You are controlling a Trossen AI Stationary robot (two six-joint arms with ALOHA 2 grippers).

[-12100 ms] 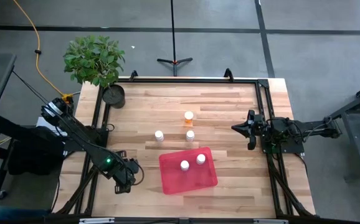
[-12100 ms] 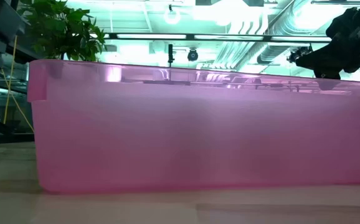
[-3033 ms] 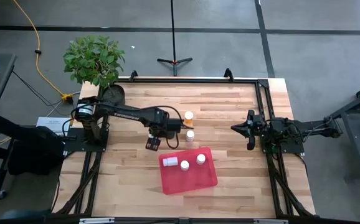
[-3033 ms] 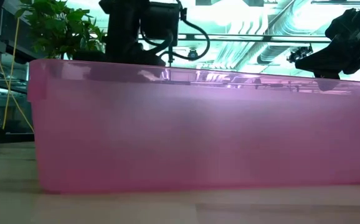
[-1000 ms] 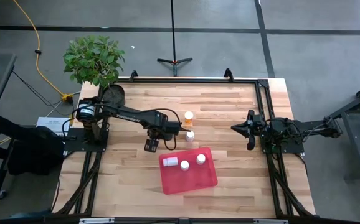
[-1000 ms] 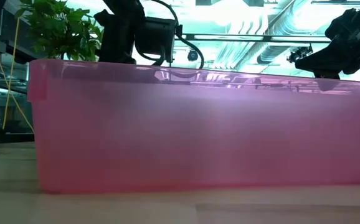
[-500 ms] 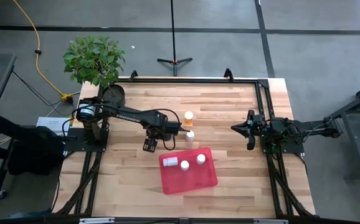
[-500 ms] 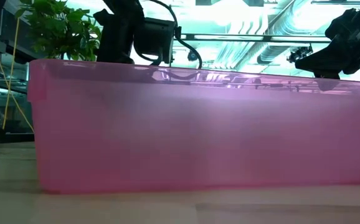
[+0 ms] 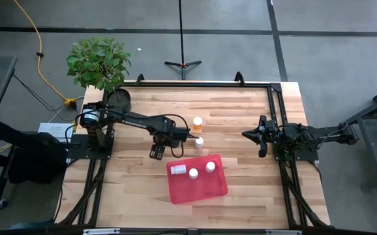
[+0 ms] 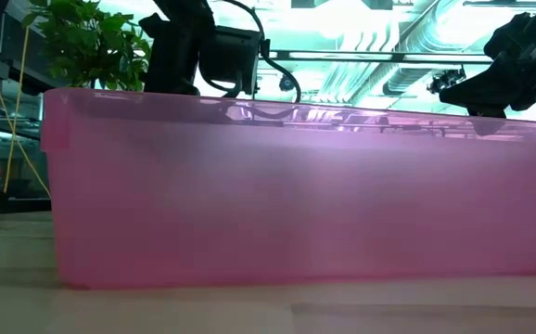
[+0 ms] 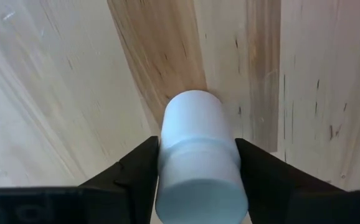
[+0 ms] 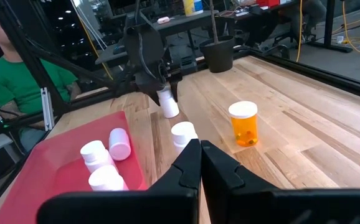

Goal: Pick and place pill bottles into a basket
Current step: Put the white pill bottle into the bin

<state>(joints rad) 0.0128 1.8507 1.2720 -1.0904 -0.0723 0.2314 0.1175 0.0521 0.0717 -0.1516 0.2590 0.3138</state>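
My left gripper (image 9: 156,152) is over the table's middle, just left of the red basket's (image 9: 197,177) far left corner, shut on a white pill bottle (image 11: 195,124); this bottle also shows in the right wrist view (image 12: 167,107). Three white bottles are in the basket: two upright (image 9: 193,173) (image 9: 210,167) and one on its side (image 9: 179,169). An amber bottle (image 9: 197,121) and a white bottle (image 9: 199,141) stand on the wood behind the basket. My right gripper (image 9: 247,135) is shut and empty at the table's right. My left gripper pinches the white bottle by its wider cap end (image 11: 198,180) between its two fingers (image 11: 139,171), one on each side. The fingers come from above, pointing down. The bottle hangs below them, slightly tilted, with its base (image 12: 170,114) lowest, just above the wood.
A black plant pot (image 9: 119,99) stands at the far left corner. A black frame (image 9: 195,83) runs around the table's edges. The basket's wall (image 10: 296,186) fills the low view. A person in a green shirt (image 12: 12,81) sits beyond the table.
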